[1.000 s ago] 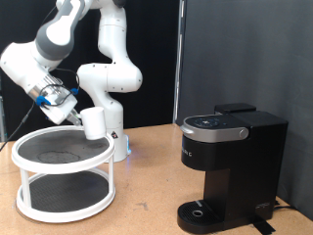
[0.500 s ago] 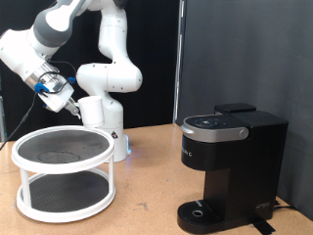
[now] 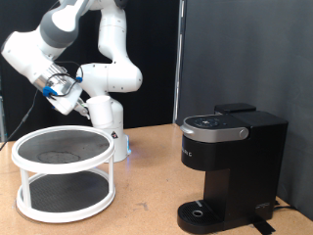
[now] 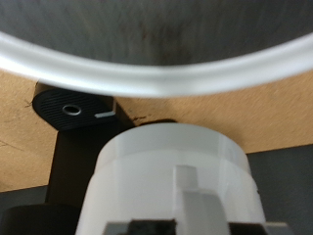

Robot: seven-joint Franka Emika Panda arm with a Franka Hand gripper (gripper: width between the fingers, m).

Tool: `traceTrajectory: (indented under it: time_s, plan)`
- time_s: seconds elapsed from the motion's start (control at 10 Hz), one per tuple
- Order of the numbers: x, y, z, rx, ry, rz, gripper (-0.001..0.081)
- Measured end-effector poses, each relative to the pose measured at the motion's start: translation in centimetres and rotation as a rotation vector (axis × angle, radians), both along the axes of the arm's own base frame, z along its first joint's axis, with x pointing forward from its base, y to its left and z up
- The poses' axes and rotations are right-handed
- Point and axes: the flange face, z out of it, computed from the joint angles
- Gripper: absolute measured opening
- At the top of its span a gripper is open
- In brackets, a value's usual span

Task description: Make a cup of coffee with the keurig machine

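Note:
My gripper (image 3: 65, 90) is at the exterior view's upper left, raised above the white two-tier round shelf (image 3: 61, 166). It is shut on the white cup (image 3: 82, 104), which hangs in the air in front of the arm's white base. In the wrist view the cup (image 4: 171, 171) fills the lower middle, close under the hand. The black keurig machine (image 3: 230, 166) stands at the exterior view's right with its lid shut and its round drip base (image 3: 201, 211) bare. The machine also shows in the wrist view (image 4: 78, 147), beyond the cup.
The shelf's white top rim (image 4: 156, 69) arcs across the wrist view. The arm's white base (image 3: 110, 122) stands behind the shelf. The wooden table (image 3: 147, 196) spans between shelf and machine. A black curtain hangs behind.
The gripper has lifted the cup from just above the shelf's top rim, moving up. The machine and the shelf have not moved.

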Motion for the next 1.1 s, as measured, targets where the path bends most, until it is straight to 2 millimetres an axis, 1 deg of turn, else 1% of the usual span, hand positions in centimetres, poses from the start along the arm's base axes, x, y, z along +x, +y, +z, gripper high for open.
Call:
traceTrajectory:
  time_s: [0.3, 0.6, 0.9, 1.1]
  plan:
    - [3.6, 3.2, 0.3, -0.004, 0.017, -0.078, 0.0008]
    - [6.5, 6.0, 0.2, -0.020, 0.045, -0.181, 0.0008]
    - [8.3, 7.4, -0.3, -0.045, 0.060, -0.248, 0.0008]
    - [9.1, 8.1, -0.7, -0.064, 0.049, -0.251, 0.0008]
